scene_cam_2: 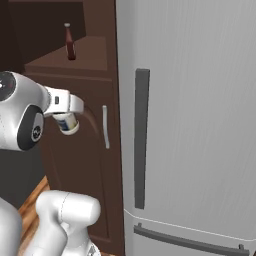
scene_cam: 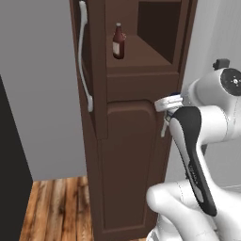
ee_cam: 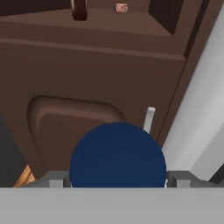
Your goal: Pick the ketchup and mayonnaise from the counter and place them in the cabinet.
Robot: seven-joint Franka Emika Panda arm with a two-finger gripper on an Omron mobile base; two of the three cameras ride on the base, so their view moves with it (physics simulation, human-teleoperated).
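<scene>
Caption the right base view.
White arm's gripper holds the white mayonnaise jar before the dark brown cabinet; red-brown ketchup bottle stands in its niche.

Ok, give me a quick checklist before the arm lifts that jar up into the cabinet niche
1. Mayonnaise held in gripper: ok, jaws closed on it.
2. Ketchup already standing upright in the cabinet niche: ok.
3. Free shelf space beside the ketchup: ok, bare wood to its right.
4. Jar below niche level, so a lift is needed: ok, it hangs in front of the lower door.
5. Jar clear of the silver door handle: ok, a gap shows between them.
</scene>
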